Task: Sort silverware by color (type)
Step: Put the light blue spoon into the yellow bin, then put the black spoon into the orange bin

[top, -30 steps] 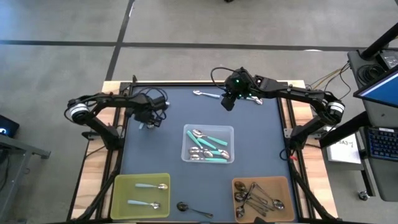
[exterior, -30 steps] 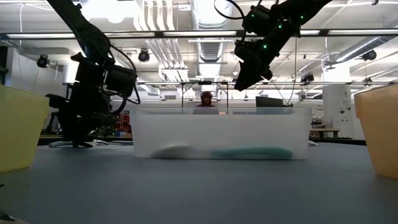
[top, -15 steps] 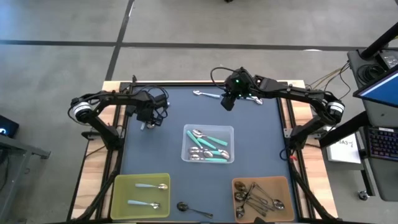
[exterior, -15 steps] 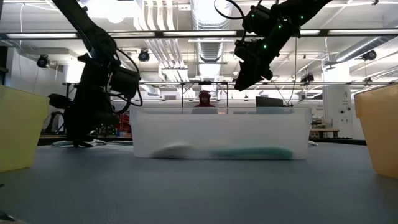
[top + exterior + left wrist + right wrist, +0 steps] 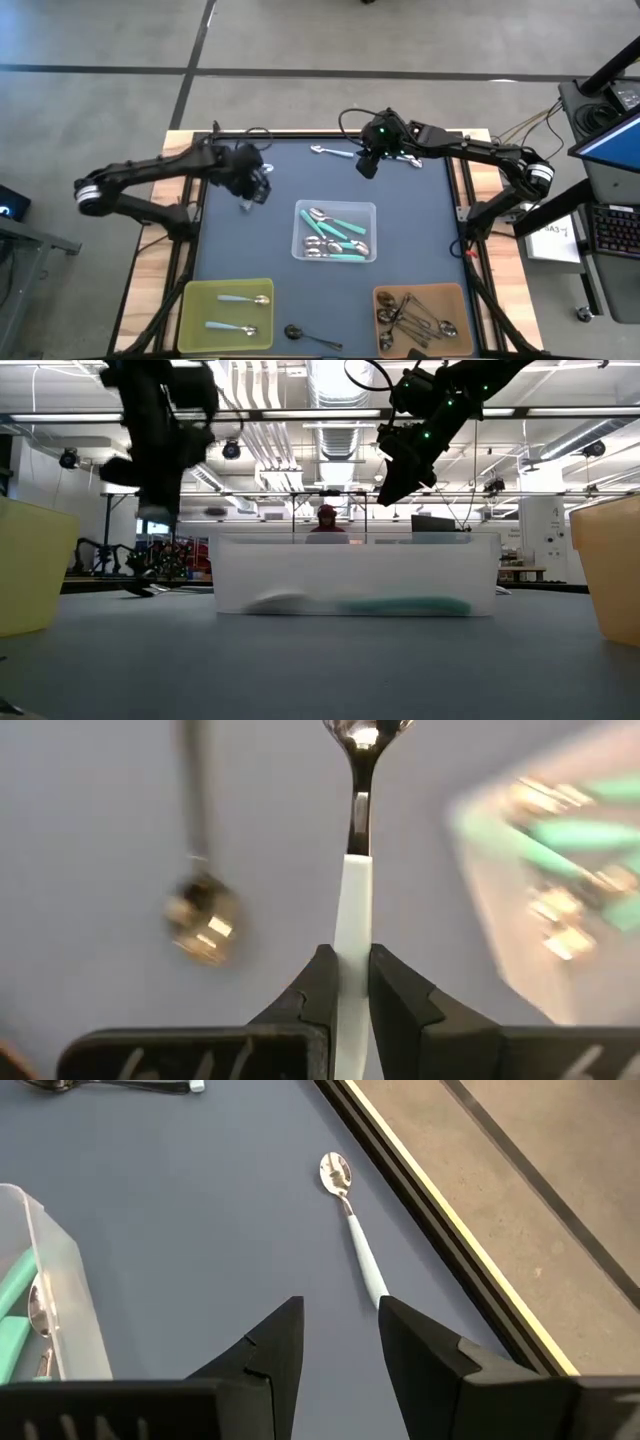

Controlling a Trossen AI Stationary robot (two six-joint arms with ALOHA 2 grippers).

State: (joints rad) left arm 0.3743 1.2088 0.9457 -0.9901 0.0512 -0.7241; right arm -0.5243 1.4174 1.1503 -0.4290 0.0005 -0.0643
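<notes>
Your left gripper (image 5: 346, 982) has its jaws clamped on the pale handle of a white-handled spoon (image 5: 356, 870), whose shiny bowl points straight out past the fingertips, lifted above the dark mat beside the clear bin (image 5: 300, 232) of teal spoons (image 5: 345, 226). Your right gripper (image 5: 340, 1335) hangs at the far edge of the table with its jaws apart; another pale-handled spoon (image 5: 353, 1235) lies on the mat just ahead of them, untouched, near the table edge (image 5: 440, 1220).
</notes>
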